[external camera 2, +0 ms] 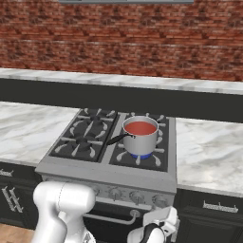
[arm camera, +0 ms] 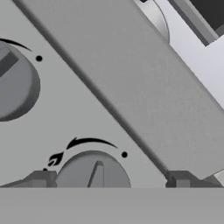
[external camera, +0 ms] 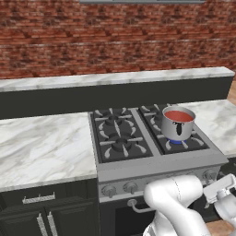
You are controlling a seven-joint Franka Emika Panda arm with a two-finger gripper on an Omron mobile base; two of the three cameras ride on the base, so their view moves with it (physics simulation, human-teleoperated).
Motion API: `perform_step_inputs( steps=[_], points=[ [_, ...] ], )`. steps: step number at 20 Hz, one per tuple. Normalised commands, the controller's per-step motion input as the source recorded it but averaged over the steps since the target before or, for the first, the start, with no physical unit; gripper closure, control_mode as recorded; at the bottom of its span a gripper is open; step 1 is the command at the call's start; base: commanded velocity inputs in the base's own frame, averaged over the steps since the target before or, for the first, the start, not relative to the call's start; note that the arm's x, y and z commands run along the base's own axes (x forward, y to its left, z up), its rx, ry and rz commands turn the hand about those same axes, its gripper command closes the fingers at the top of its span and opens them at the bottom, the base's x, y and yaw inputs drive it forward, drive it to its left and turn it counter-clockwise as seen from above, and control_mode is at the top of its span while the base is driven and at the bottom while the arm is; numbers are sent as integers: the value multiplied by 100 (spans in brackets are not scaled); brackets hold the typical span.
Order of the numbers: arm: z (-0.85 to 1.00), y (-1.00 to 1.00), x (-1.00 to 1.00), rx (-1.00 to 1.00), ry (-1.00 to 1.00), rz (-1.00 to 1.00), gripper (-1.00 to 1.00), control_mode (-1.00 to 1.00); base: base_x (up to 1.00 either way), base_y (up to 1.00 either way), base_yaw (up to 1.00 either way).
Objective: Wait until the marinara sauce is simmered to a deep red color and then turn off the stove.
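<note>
Simmering on the stove's [external camera: 156, 168] front right burner, the marinara sauce [external camera: 179, 116] fills a small steel saucepan [external camera 2: 140, 136] with a blue flame under its base; the red looks fairly bright, so I judge the waiting step may not be over. The gripper [arm camera: 109, 180] sits low against the stove's front panel, fingers spread wide and holding nothing, with a round silver knob [arm camera: 92, 169] between the fingertips [arm camera: 40, 179] and a second knob [arm camera: 15, 85] further along the panel. The step in hand seems to be standing ready at the knob. Once the sauce deepens, the next move calls for pinching that knob and rotating it to off; which burner it governs I cannot tell.
</note>
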Motion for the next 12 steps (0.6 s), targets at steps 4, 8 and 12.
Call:
perform_step_inputs(
  steps=[4, 8, 12],
  points=[
    [-11, -4, 0, -1, 0, 0, -100, -100, 0, 0, 0],
    [-29, 0, 0, -6, 0, 0, -100, -100, 0, 0, 0],
    [-27, 0, 0, -7, 0, 0, -100, -100, 0, 0, 0]
  ],
)
